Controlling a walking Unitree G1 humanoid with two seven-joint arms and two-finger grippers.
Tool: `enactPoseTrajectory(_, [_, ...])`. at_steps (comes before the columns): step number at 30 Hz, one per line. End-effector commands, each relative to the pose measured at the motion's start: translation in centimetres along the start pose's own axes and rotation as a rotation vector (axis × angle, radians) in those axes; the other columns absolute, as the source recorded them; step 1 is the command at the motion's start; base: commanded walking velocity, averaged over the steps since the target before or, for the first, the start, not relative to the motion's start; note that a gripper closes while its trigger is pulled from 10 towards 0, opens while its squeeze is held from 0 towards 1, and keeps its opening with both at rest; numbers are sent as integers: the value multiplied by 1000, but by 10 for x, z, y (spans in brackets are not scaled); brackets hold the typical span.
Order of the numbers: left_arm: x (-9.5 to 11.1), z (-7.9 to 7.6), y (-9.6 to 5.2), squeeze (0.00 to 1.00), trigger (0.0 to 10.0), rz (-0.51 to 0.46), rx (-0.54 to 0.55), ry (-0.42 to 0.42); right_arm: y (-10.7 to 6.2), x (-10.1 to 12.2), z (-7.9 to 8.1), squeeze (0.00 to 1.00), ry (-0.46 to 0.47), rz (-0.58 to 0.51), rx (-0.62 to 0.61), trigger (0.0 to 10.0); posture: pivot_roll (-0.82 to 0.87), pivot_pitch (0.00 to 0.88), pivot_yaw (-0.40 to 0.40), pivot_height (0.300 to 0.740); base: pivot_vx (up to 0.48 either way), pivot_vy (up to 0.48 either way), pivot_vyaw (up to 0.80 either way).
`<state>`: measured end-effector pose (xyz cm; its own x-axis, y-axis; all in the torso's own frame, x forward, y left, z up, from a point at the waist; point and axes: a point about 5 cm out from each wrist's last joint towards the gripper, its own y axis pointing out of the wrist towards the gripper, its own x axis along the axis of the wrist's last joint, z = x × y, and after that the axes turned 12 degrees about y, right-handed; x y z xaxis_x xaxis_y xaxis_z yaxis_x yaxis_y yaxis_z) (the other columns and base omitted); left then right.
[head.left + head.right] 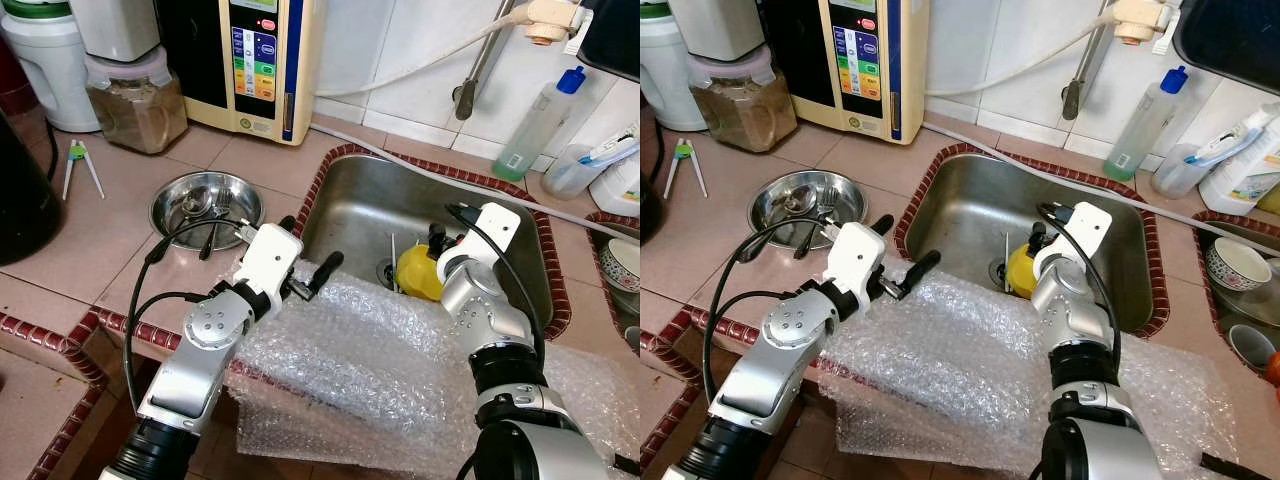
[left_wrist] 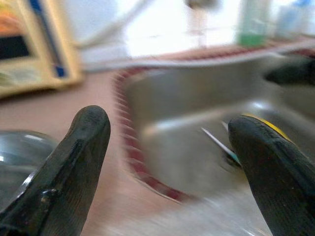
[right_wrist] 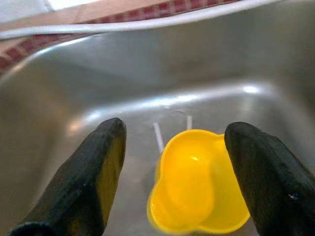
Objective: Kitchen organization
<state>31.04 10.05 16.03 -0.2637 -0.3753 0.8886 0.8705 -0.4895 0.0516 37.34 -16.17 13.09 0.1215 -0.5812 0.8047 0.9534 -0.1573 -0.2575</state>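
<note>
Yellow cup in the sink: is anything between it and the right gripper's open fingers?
Nothing visible. The right gripper hangs open just above the yellow cup inside the sink, the cup framed between both fingers. The bubble wrap lies nearer the robot, not between them.

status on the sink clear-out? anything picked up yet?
Done: nothing visibly put away.

In hand: the right gripper is open inside the sink, fingers on either side of the yellow cup, not yet closed. The left gripper is open over the bubble wrap at the sink's edge, holding nothing.

Left: gripping and lifting the cup out, plus the steel bowl of utensils on the counter.
</note>
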Motion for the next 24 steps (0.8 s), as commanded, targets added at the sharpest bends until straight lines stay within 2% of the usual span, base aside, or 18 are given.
enactPoseTrajectory(1, [9, 11, 2, 1000, 10000, -45, 81, 26, -2, 12, 12, 1000, 2, -57, 68, 10000, 113, 93, -105, 740, 0, 0, 0])
enactPoseTrajectory(2, [12, 19, 1, 1000, 10000, -64, 145, 42, -4, 13, 20, 1000, -10, -70, 123, 10000, 112, 92, -106, 740, 0, 0, 0])
enactPoseTrajectory(3, [12, 19, 1, 1000, 10000, -64, 145, 42, -4, 13, 20, 1000, -10, -70, 123, 10000, 112, 92, -106, 740, 0, 0, 0])
enactPoseTrajectory(4, [15, 27, 0, 1000, 10000, -82, 207, 56, -7, 13, 29, 1000, -13, -78, 191, 10000, 111, 93, -106, 740, 0, 0, 0])
enactPoseTrajectory(5, [15, 27, 0, 1000, 10000, -82, 207, 56, -7, 13, 29, 1000, -13, -78, 191, 10000, 111, 93, -106, 740, 0, 0, 0])
enactPoseTrajectory(7, [17, 37, -2, 1000, 10000, -88, 287, 71, -12, 13, 40, 1000, -30, -88, 272, 10000, 112, 93, -105, 740, 0, 0, 0])
enactPoseTrajectory(9, [15, 47, -6, 1000, 10000, -70, 367, 73, -18, 11, 52, 1000, -57, -94, 363, 10000, 112, 92, -105, 740, 0, 0, 0])
enactPoseTrajectory(13, [10, 53, -9, 1000, 10000, -50, 423, 56, -22, 9, 57, 1000, -108, -104, 406, 10000, 112, 92, -104, 740, 0, 0, 0])
enactPoseTrajectory(15, [4, 64, -17, 1000, 10000, -15, 523, 57, -27, 7, 65, 1000, -131, -112, 470, 10000, 112, 91, -102, 740, 0, 0, 0])
enactPoseTrajectory(17, [3, 66, -19, 1000, 10000, -8, 541, 55, -28, 7, 67, 1000, -132, -114, 486, 10000, 113, 90, -102, 740, 0, 0, 0])
enactPoseTrajectory(20, [-1, 72, -28, 1000, 10000, 9, 611, 51, -37, 6, 77, 1000, -135, -110, 574, 10000, 115, 88, -102, 740, 0, 0, 0])
enactPoseTrajectory(22, [-8, 72, -39, 1000, 10000, 25, 647, 65, -44, -1, 86, 1000, -172, -91, 654, 10000, 118, 87, -104, 740, 0, 0, 0])
enactPoseTrajectory(24, [-9, 72, -42, 1000, 10000, 28, 652, 62, -47, -2, 89, 1000, -194, -91, 678, 10000, 117, 87, -105, 740, 0, 0, 0])
